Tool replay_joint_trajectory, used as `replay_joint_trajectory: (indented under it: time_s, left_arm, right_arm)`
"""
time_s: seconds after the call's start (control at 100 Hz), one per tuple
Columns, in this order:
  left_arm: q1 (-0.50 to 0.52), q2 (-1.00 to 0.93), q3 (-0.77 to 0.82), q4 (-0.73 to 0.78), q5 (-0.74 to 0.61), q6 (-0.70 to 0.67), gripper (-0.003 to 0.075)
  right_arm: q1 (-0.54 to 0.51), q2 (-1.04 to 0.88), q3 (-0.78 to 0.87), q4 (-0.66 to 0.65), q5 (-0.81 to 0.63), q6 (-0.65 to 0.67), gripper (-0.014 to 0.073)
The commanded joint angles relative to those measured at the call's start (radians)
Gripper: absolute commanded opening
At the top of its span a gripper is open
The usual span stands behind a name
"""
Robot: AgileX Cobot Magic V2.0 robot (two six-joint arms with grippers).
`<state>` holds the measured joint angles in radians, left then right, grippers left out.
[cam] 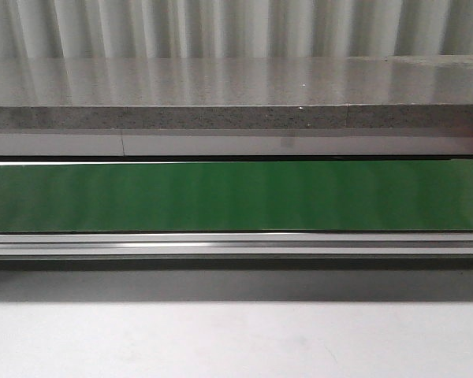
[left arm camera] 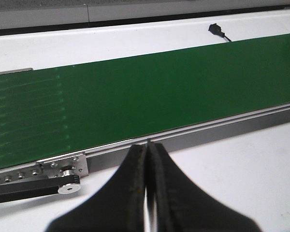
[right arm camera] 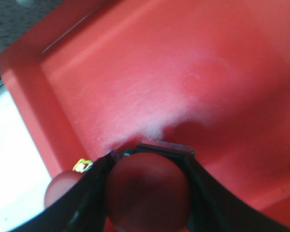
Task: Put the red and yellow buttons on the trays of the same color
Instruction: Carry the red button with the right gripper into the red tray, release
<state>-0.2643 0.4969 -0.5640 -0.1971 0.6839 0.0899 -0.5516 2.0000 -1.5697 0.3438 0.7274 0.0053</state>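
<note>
Right gripper (right arm camera: 147, 193) clamps red button (right arm camera: 147, 191) over red tray (right arm camera: 29, 92); another button (right arm camera: 60, 189) close, release may knock it. Left gripper (left arm camera: 148, 150) closed, empty.

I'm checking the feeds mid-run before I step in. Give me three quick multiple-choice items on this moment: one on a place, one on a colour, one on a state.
1. Where is the right gripper?
A. Over the red tray
B. Over the green belt
C. Out by the wall

2. What colour is the button it holds?
A. Yellow
B. Red
C. Blue

3. How is the left gripper?
A. Open wide
B. Shut on a button
C. Shut, holding nothing

Answers: 1 A, the red tray fills the right wrist view. 2 B, the red button sits between its fingers. 3 C, its fingers meet beside the green belt.
</note>
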Motion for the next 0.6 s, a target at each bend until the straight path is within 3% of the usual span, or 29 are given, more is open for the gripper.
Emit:
replay_joint_trajectory:
  time_s: [0.0, 0.25, 0.47, 0.59]
  left_arm:
    - [-0.007, 0.005, -0.029, -0.018, -0.065, -0.003, -0.0020]
    - [-0.007, 0.005, -0.029, -0.018, -0.065, -0.003, -0.0020]
    - [-0.007, 0.005, -0.029, -0.018, -0.065, -0.003, -0.0020]
    - [-0.007, 0.005, -0.029, -0.018, -0.065, -0.003, -0.0020]
  right_arm:
    - [-0.006, -0.039, -0.039, 0.012, -0.068, 0.000, 0.0163]
    - [-0.006, 0.001, -0.039, 0.012, -0.090, 0.000, 0.0183]
    - [-0.006, 0.003, -0.039, 0.012, -0.107, 0.000, 0.0482]
    - [-0.006, 0.000, -0.039, 0.012, -0.110, -0.005, 0.0499]
